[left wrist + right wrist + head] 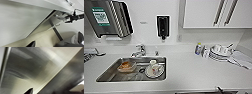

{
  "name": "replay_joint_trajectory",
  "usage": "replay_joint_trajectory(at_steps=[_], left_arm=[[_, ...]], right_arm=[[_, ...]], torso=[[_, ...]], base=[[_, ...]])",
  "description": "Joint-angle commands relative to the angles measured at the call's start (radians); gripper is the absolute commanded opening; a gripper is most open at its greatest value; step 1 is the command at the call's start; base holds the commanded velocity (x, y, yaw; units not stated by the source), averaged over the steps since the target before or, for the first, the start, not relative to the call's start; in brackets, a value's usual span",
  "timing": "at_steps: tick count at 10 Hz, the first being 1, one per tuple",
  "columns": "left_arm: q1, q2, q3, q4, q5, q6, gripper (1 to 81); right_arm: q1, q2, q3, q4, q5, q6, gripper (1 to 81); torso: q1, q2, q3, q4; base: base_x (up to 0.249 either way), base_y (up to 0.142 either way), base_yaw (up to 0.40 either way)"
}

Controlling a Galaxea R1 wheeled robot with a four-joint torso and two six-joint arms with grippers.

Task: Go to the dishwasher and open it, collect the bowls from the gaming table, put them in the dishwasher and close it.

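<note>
A: Brushed steel, item one: the dishwasher (37,69) front, close against the right wrist camera. Right gripper (29,91): a dark tip at the frame edge; open or closed, cannot tell.

B: Left gripper (31,44)?

A: Same entry, a dark tip near white cabinet doors (18,22); state cannot be told. The right gripper (70,18) also appears there, at a bar handle (58,16).

B: Countertop?

A: White counter (196,72); steel sink (131,78) holding an orange container (126,66) and white dishes (155,70); faucet (139,50); stacked plates (220,52); blue bottle (198,48).
</note>
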Motion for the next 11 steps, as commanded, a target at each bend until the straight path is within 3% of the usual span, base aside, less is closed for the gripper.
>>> replay_joint_trajectory(at_steps=[1, 5, 11], left_arm=[[-0.075, -0.037, 0.018, 0.007, 0.011, 0.002, 81.1], [-0.075, -0.037, 0.018, 0.007, 0.012, 0.002, 81.1], [-0.069, -0.032, 0.014, 0.007, 0.011, 0.002, 81.1]], right_arm=[[0.007, -0.032, -0.027, -0.01, -0.128, -0.025, 81.1], [-0.064, -0.052, -0.003, -0.007, -0.096, -0.151, 81.1], [-0.162, -0.084, 0.06, -0.006, -0.034, -0.232, 81.1]], torso=[[0.0, 0.0, 0.0, 0.0], [0.0, 0.0, 0.0, 0.0], [0.0, 0.0, 0.0, 0.0]], base=[[0.0, 0.0, 0.0], [0.0, 0.0, 0.0], [0.0, 0.0, 0.0]])
